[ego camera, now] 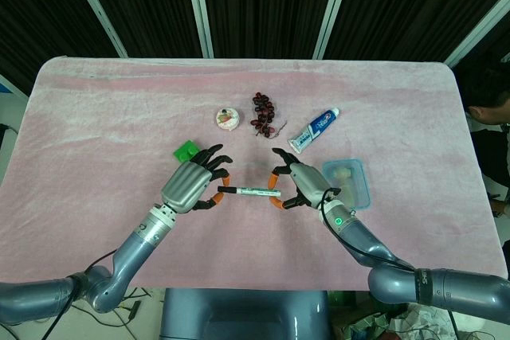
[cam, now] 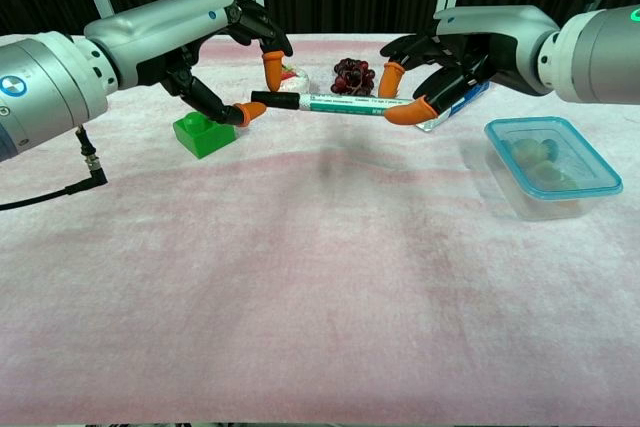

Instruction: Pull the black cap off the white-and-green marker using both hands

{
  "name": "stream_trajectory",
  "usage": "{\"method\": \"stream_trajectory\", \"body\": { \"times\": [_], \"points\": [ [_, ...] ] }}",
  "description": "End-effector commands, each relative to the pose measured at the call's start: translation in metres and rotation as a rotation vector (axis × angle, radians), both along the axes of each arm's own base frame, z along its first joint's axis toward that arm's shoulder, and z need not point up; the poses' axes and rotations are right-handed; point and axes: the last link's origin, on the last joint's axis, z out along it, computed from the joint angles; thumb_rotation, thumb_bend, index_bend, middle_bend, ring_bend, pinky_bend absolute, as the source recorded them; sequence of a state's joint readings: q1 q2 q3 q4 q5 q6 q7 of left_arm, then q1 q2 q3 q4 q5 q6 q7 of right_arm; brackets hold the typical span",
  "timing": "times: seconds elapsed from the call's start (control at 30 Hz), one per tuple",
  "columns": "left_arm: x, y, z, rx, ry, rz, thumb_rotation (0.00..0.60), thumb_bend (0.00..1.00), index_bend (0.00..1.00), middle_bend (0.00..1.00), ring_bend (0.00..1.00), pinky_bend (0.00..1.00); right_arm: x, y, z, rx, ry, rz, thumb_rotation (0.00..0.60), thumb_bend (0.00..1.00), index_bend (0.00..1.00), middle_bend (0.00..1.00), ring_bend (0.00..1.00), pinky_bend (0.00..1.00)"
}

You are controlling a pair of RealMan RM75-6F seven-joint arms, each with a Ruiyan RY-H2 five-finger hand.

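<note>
Left hand pinches the black cap while right hand grips the white-and-green marker, held level above the pink bench between both

The black cap's outer end shows between the left hand's fingertips in the head view. Print on the marker is too small to read. In the chest view the grape bunch is partly covered by the marker, and the bench's near edge is cut off.
</note>
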State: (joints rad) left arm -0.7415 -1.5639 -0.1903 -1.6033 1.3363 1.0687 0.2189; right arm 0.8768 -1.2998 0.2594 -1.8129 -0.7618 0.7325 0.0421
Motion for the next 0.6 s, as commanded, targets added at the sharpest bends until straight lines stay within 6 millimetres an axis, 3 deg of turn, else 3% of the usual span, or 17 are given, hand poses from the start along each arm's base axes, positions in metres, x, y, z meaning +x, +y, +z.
{"method": "stream_trajectory", "body": {
  "times": [0.03,0.6],
  "points": [
    [0.0,0.0,0.001,0.002,-0.001,0.002,0.6,0.38,0.53,0.24,0.04,0.15,-0.001,0.0,0.001,-0.001,0.0,-0.001,0.6,0.39,0.86,0.0,0.02,0.16],
    [-0.01,0.001,0.012,0.043,-0.003,0.017,0.6,0.39,0.53,0.25,0.05,0.15,-0.009,-0.002,0.009,-0.023,0.009,-0.015,0.6,0.39,0.86,0.0,0.02,0.16]
  ]
}}
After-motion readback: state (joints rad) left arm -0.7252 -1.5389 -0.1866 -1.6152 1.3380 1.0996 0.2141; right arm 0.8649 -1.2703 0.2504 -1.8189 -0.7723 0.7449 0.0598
